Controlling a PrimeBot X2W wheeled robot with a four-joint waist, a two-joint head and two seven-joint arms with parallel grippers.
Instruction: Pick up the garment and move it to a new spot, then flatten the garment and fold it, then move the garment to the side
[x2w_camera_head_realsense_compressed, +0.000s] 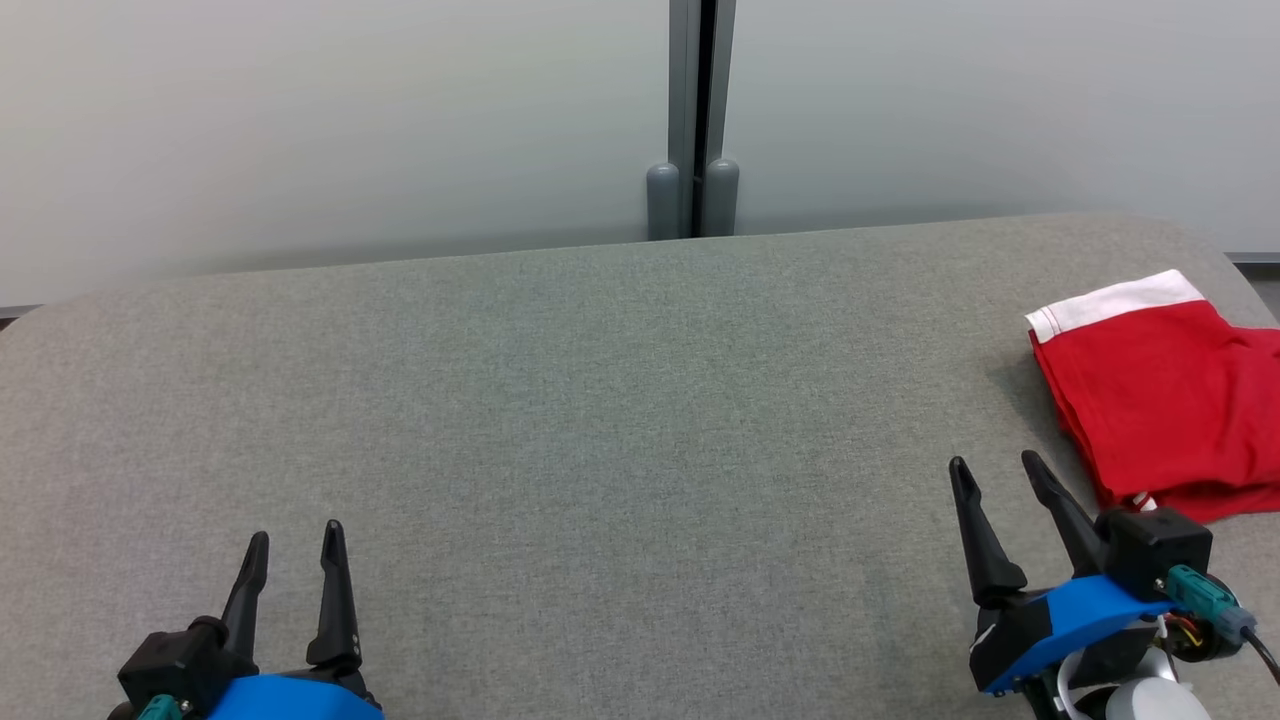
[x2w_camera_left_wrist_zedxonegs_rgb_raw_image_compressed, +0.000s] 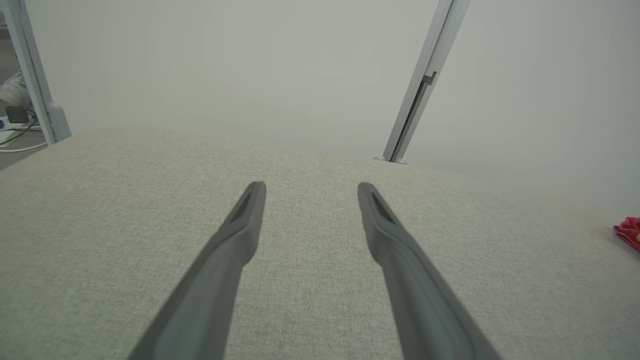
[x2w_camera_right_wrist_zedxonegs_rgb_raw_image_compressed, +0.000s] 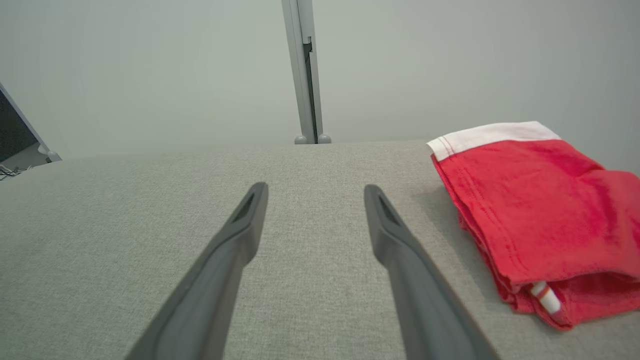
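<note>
**While both end effectors sit released, the folding looks done**

Nearest, at 7 and 5 o'clock, the left end effector (x2w_camera_head_realsense_compressed: 296, 532) and right end effector (x2w_camera_head_realsense_compressed: 995, 460) spread dark tapered fingers, grasping nothing. Beyond the right one, at 3 o'clock on the grey woven bench (x2w_camera_head_realsense_compressed: 600, 420), the red shorts (x2w_camera_head_realsense_compressed: 1160, 400) lie folded in a soft flat rectangle, white waistband (x2w_camera_head_realsense_compressed: 1120, 300) farthest. Little seems left. Behind, a grey post (x2w_camera_head_realsense_compressed: 700, 120) splits smooth pale panels.
</note>
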